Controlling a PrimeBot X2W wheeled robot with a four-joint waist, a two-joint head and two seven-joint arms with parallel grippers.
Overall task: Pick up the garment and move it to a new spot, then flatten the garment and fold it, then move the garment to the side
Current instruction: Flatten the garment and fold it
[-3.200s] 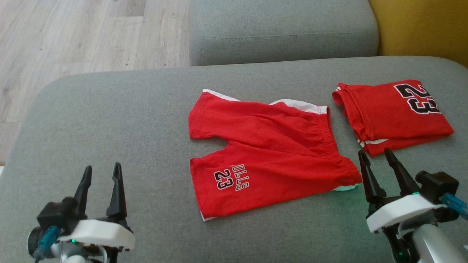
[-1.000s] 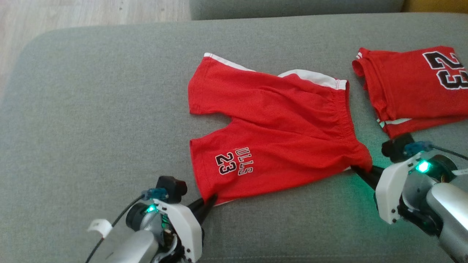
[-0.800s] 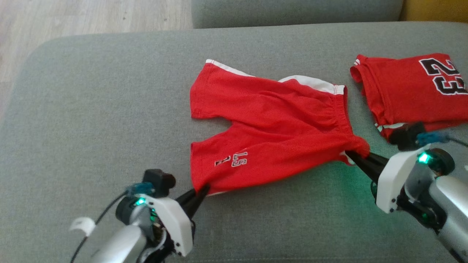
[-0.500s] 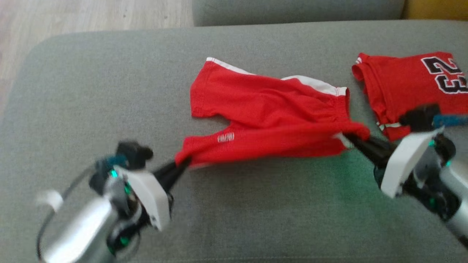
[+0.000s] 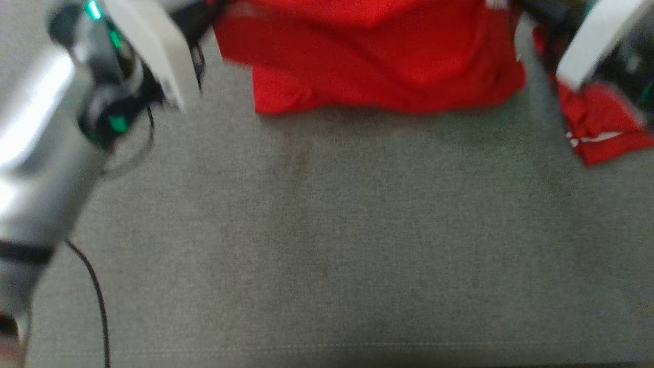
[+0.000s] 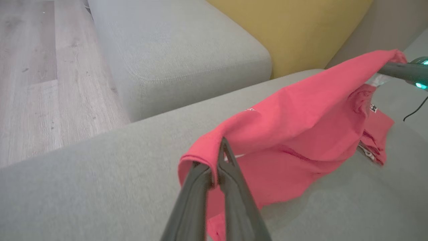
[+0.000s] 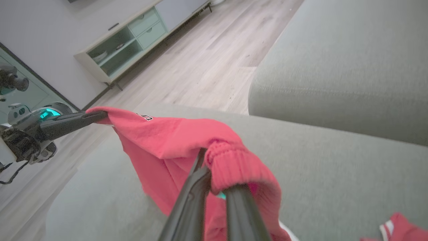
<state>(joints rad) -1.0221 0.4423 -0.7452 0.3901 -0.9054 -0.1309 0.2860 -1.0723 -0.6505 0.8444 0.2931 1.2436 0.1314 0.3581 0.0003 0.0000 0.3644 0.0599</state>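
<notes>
Holding shorts (image 6: 294,127) stretched over the sofa (image 5: 327,245) to move them, left gripper (image 6: 214,157) and right gripper (image 7: 209,170) (both clamped tight) pinch opposite corners.

The shorts (image 5: 383,66) are plain red (pinker in the wrist views), with a scrap of black-and-white lettering. The left gripper (image 6: 214,160) has dark grey fingers. The sofa seat (image 5: 327,245) is flecked grey. At three o'clock in the head view, a second garment (image 5: 605,135) is red with a white stripe. A cushion (image 6: 294,30) is mustard yellow, the floor (image 6: 33,67) pale wood-grain.
</notes>
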